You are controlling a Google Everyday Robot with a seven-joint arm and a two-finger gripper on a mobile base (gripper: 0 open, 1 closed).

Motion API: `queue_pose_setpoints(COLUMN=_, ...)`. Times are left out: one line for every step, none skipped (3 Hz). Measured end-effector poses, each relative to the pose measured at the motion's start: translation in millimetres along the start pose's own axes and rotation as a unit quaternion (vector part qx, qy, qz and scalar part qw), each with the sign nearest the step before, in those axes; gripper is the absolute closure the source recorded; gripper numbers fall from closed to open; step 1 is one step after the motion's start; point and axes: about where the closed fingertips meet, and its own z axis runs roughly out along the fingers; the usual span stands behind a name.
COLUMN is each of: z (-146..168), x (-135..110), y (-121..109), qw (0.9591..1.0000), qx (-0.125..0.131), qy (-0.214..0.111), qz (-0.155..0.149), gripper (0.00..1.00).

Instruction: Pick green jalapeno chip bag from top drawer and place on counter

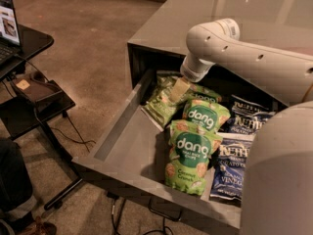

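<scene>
The top drawer is pulled open below the counter. The olive-green jalapeno chip bag lies at the drawer's back left, partly under a bright green bag. My gripper hangs from the white arm's wrist and reaches down into the drawer, right over the top right part of the jalapeno bag and touching or nearly touching it. The bag rests in the drawer.
Two bright green dang bags and two dark blue Kettle bags fill the drawer's right half. A black desk with a laptop and a small black stand are at the left. The robot's body blocks the lower right.
</scene>
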Motion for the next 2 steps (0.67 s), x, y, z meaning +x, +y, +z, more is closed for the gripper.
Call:
queue_pose_setpoints(z=14.8, x=24.1, y=-14.0, qw=0.998, qx=0.006, qy=0.02, qz=0.059, gripper=0.0)
queue_pose_setpoints(z=15.1, x=24.4, y=-12.8, qw=0.998, qx=0.006, qy=0.02, qz=0.059, gripper=0.0)
